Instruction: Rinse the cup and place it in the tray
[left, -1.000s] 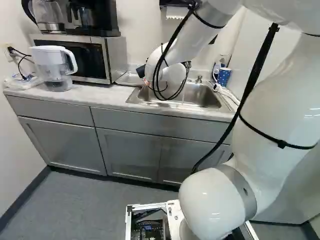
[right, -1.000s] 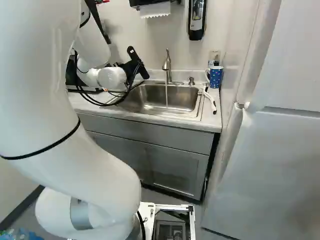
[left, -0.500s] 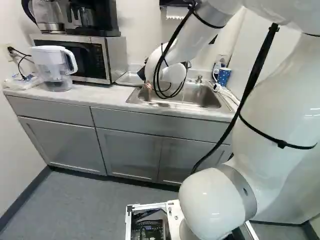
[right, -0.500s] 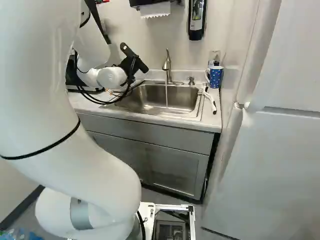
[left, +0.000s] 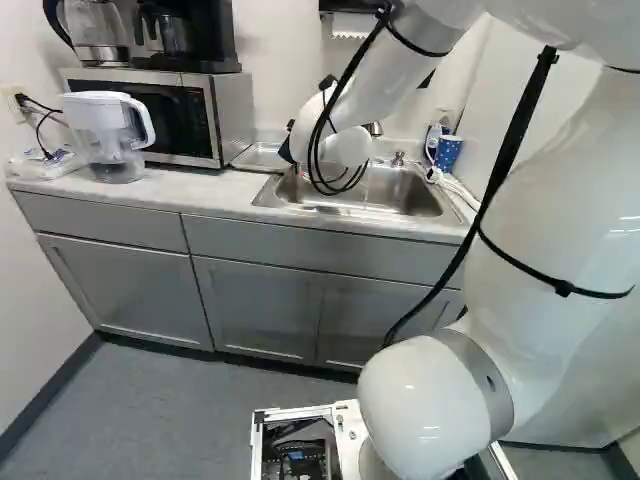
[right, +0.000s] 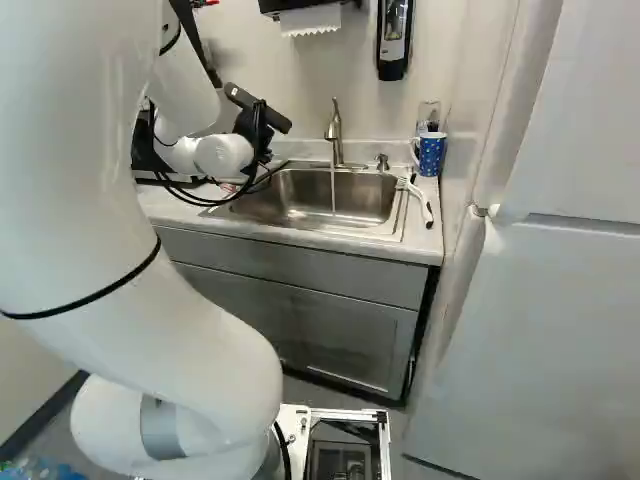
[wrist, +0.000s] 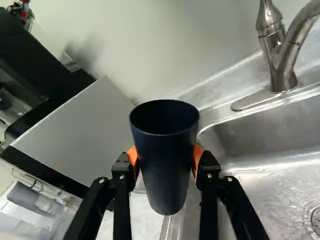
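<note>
We have L & R base cams behind the white jointed arm, 1 each side, facing fwd & slightly down at the pale stone-look worktop. Both share the rectangular stainless-steel sink & blue white-dotted mug; of the 2, only L gets the clear white-topped pitcher. Our wrist cam looks close-up past the tall dark-navy cup, w/ the curved brushed-metal faucet & part of the sink, shared w/ R.

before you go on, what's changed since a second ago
The gripper has turned counterclockwise as the right base view shows it, its black body now lying flatter, with the dark cup clamped in it. The faucet, its running water, the blue spotted mug and the brush stayed as they were.
</note>
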